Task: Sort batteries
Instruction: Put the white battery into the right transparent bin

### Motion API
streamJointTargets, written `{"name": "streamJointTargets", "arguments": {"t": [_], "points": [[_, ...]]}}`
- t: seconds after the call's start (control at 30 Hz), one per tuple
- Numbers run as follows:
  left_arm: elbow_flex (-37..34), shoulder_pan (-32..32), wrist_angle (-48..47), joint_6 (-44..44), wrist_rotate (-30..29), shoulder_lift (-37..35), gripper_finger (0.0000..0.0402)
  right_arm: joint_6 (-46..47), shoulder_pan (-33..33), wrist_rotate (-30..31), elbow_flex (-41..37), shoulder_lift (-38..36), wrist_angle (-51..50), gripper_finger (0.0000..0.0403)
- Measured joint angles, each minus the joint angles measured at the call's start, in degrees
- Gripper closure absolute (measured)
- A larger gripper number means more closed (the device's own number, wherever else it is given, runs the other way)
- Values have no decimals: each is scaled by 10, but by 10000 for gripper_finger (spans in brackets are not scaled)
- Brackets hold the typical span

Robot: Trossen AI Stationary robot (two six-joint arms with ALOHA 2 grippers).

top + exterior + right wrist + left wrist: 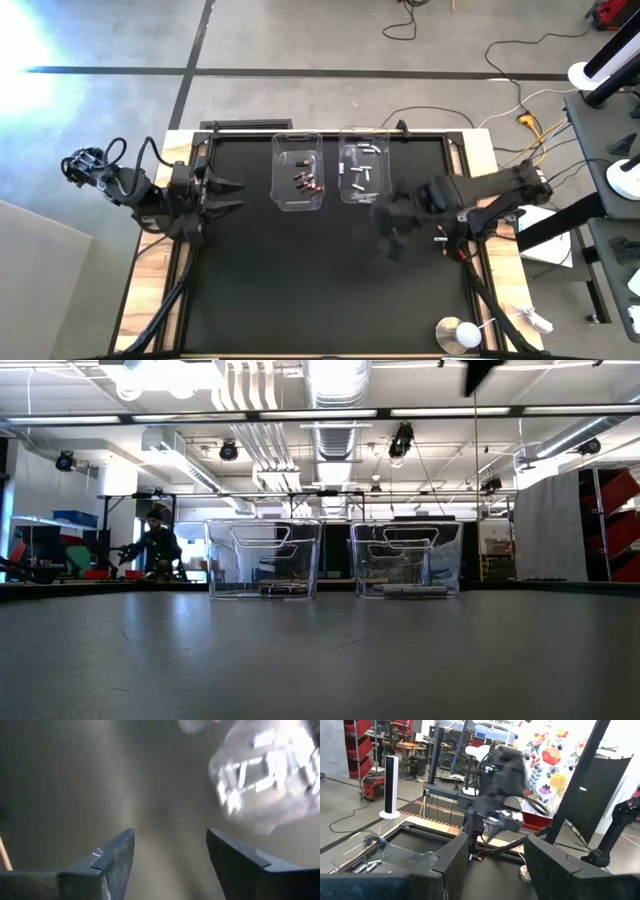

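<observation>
Batteries point(307, 182) are seen sorted in two tubs.
Right gripper point(170, 851) and left gripper point(495, 852) are held apart-fingered, empty.

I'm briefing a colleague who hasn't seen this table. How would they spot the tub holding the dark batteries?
On the black table, two clear plastic tubs stand side by side near the far edge. The wanted tub is the one nearer the left arm's gripper. It holds dark batteries with reddish marks, while its neighbour holds white and silver ones.
</observation>
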Motion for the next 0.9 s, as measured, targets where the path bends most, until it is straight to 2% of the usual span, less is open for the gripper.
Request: {"name": "streamJointTargets", "arguments": {"t": [0.13, 0.3, 0.57, 0.77, 0.9], "points": [[0, 0, 0, 0, 0, 0, 229, 100, 72, 3, -59, -15, -50, 139], [0, 0, 9, -2, 0, 0, 229, 157, 92, -33, -186, -38, -65, 97], [0, -1, 9, -19, 0, -3, 229, 146, 92, -87, -352, -75, -50, 41], [0, -1, 8, -18, -5, -6, 229, 123, 84, -133, -457, -86, 19, 37], [0, -1, 7, -16, -11, -10, 229, 118, 84, -160, -499, -81, 60, 37]]}}
